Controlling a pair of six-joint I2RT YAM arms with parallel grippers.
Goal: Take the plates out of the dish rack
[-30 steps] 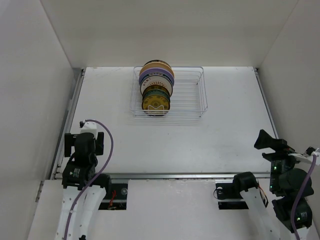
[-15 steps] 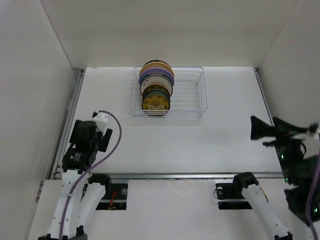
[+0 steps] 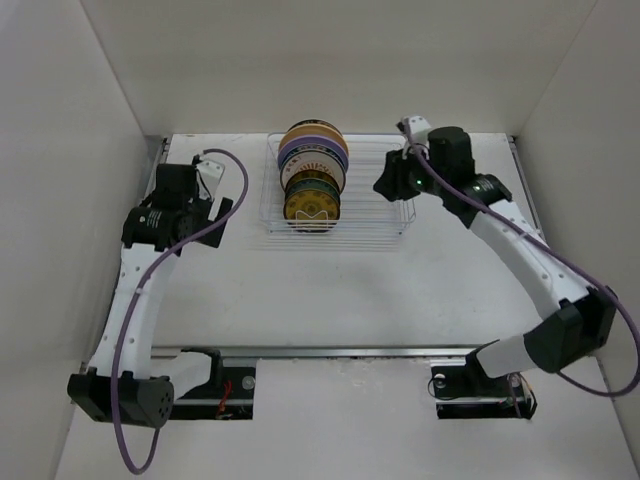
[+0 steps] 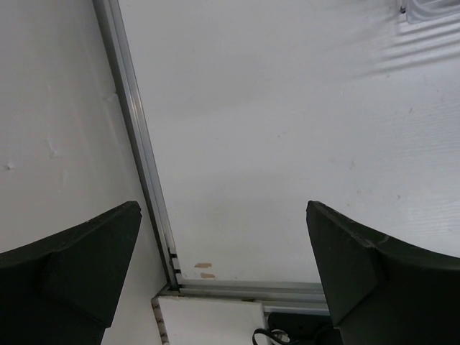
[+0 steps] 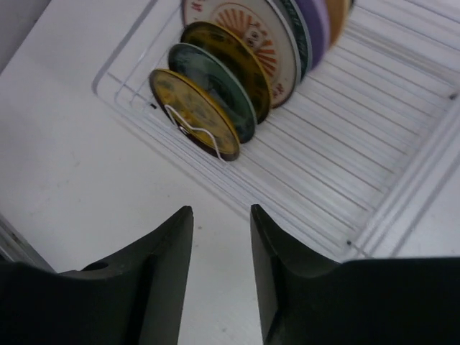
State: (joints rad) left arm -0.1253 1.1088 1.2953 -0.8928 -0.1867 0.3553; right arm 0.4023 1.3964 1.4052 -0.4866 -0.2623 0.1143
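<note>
both arms swung far, flanking dish rack (image 3: pixel 362 206) | right gripper (image 3: pixel 388 186) nearer, jaws narrowed, empty | plates (image 3: pixel 312 180) on edge to its left, row near-far | left gripper (image 4: pixel 223 207) spread wide

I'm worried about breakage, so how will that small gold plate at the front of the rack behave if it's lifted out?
The gold plate looks rigid and glossy, so probably stiff, slick and chippable. It stands on edge behind a wire loop of the rack, so once freed it may tip or roll.
</note>
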